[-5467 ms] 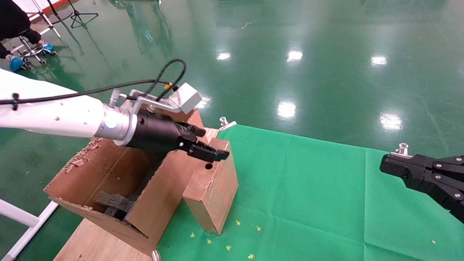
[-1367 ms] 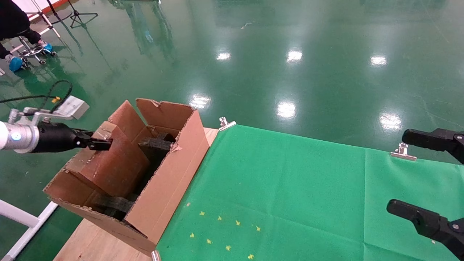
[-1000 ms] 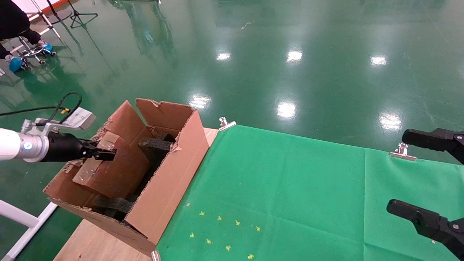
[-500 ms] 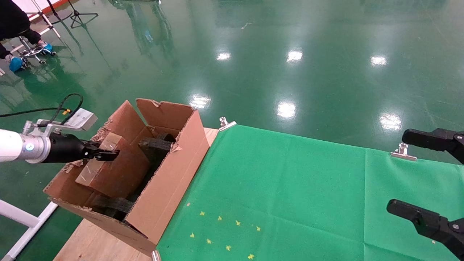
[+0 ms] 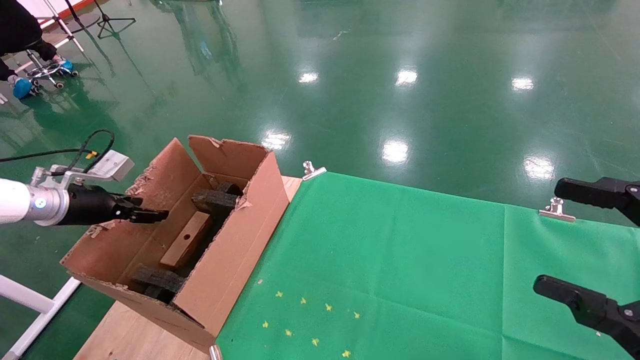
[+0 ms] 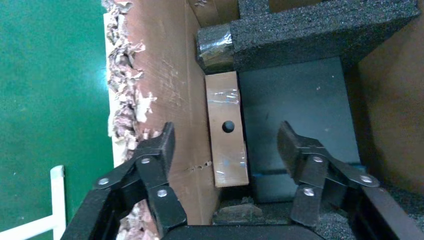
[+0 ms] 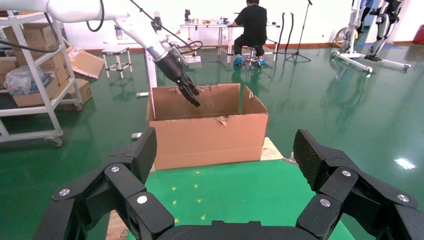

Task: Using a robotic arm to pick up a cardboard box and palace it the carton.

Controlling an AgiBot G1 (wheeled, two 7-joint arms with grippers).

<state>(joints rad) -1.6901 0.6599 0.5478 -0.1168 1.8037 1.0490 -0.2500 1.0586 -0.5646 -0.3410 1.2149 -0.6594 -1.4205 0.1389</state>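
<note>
The carton is rough brown cardboard with torn edges. The cardboard box has shiny tape. The foam pieces look black and grainy.

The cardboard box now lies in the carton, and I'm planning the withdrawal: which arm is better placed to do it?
Left: its gripper hangs open over the carton, above the cardboard box; the right gripper is far off.
</note>
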